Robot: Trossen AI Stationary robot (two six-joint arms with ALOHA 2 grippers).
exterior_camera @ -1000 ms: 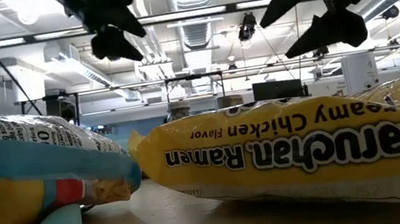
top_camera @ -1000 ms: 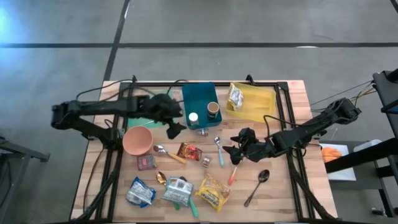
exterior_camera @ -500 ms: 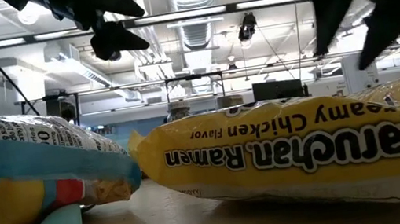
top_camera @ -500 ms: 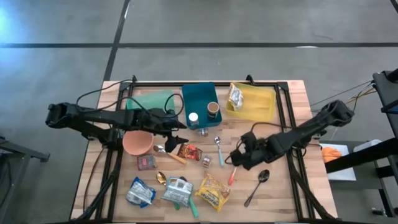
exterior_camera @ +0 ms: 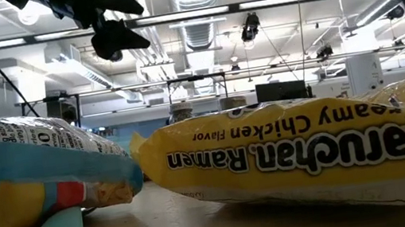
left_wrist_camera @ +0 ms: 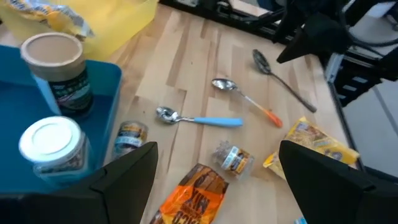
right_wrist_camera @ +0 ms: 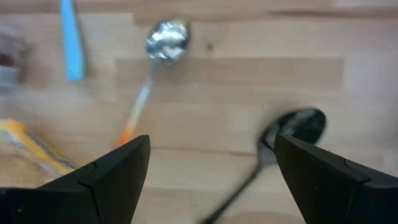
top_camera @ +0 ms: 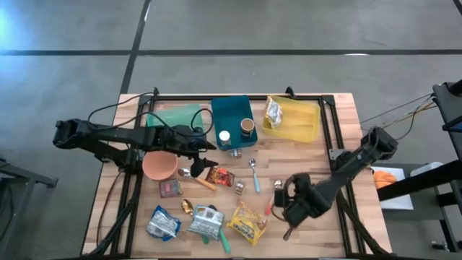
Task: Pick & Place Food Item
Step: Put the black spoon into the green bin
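Left gripper (top_camera: pixel 204 163) hangs over the middle of the table with its fingers spread wide and nothing between them, and in its wrist view the orange snack packet (left_wrist_camera: pixel 198 192) lies right between the two dark fingers, just ahead of them. That packet (top_camera: pixel 220 175) sits in the overhead view just beside the gripper, toward the near edge, with a wooden-handled spoon (top_camera: pixel 196 179) alongside it and the pink bowl (top_camera: pixel 159 164) off to the gripper's outer side. Over on the other side, the right gripper (top_camera: pixel 291 204) is down low near the front of the table, jaws wide apart too and holding nothing; its wrist view shows only cutlery below it, the orange-handled spoon (right_wrist_camera: pixel 152 70) and the black spoon (right_wrist_camera: pixel 283 141), with a corner of the yellow ramen packet (right_wrist_camera: pixel 26 150) at the edge. So which food item is being gone for I can't say for sure, but the left arm looks far nearer to one: the orange packet lies lengthwise roughly along the line of the fingers, so I'd guess a straight drop would straddle its narrow width. The ramen packet (top_camera: pixel 247 222) lies between the two arms, nearer the right one. The teal bin (top_camera: pixel 229 111) and yellow tray (top_camera: pixel 307 121) wait at the back, the bin right beside the left gripper and the tray well apart from both.
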